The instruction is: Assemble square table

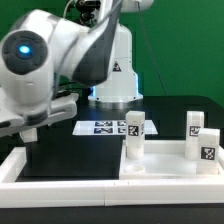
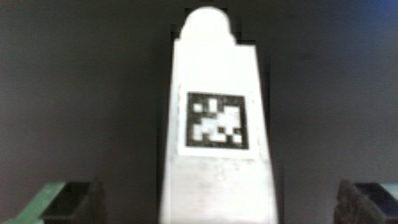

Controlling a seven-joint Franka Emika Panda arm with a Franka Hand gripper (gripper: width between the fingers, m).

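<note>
In the wrist view a white leg [image 2: 217, 110] with a black-and-white tag lies on the black surface, its rounded end pointing away from me. My gripper [image 2: 214, 206] is open, its fingertips [image 2: 61, 202] well clear of the leg on either side. In the exterior view the gripper [image 1: 36, 127] hangs low at the left, and this leg's end shows just below it. The square table top [image 1: 160, 168] lies at the exterior view's lower right. Three tagged legs stand upright on it: one [image 1: 133, 136] at its far left, two [image 1: 195, 125] [image 1: 208, 148] at the right.
The marker board [image 1: 106, 127] lies flat in front of the robot base [image 1: 115, 85]. A long white bar [image 1: 20, 170] edges the black surface at the exterior view's lower left. The bulky arm [image 1: 50, 55] fills the upper left.
</note>
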